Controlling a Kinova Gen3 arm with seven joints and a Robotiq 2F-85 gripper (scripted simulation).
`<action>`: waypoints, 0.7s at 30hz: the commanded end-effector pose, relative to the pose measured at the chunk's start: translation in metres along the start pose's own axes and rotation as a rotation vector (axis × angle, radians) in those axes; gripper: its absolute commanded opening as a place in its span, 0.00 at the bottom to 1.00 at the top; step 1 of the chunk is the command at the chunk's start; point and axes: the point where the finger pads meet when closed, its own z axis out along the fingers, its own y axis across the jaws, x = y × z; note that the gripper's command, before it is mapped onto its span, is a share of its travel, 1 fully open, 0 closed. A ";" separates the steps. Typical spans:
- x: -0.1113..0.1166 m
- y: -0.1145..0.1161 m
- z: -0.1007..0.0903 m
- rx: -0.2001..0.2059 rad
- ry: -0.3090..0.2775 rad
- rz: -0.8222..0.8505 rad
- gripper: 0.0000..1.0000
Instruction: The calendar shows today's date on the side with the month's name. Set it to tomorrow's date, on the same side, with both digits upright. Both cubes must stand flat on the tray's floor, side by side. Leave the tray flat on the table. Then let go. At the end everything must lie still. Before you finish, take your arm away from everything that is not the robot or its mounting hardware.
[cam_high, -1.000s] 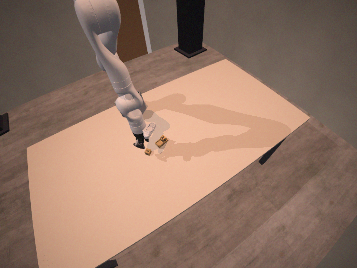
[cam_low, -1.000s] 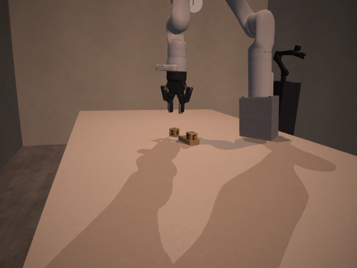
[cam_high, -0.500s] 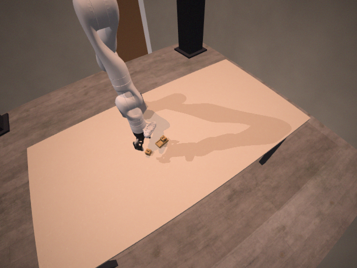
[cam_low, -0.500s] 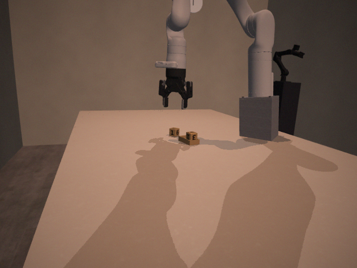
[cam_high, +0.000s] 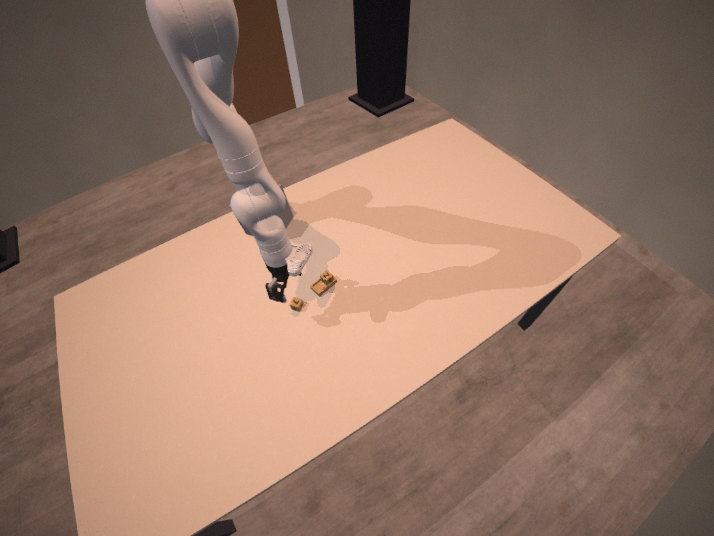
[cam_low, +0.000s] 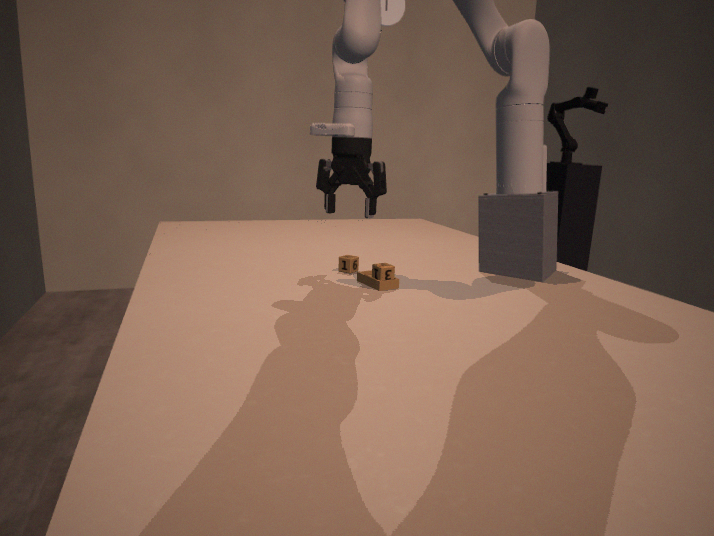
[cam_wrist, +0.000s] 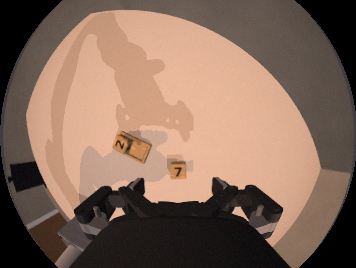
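The black two-fingered gripper (cam_low: 350, 203) is held high above the pale beige worktop (cam_low: 242, 369), its fingers spread wide with nothing between them; the shallow brown wooden tray (cam_low: 377, 280) is seen lying flat on the worktop; one small brown wooden number cube (cam_low: 383, 271) is seated in the tray; the other brown wooden number cube (cam_low: 348, 263) is set on the worktop just beside the tray, outside it.

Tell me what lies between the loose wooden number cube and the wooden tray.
Nothing: the exterior view shows only a narrow strip of tan table top between the loose wooden number cube and the wooden tray.
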 end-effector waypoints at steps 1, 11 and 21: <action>-0.003 0.001 0.005 -0.001 -0.001 -0.001 1.00; -0.003 0.000 0.009 0.000 0.000 -0.016 0.46; -0.003 0.000 0.009 0.000 0.001 -0.016 0.46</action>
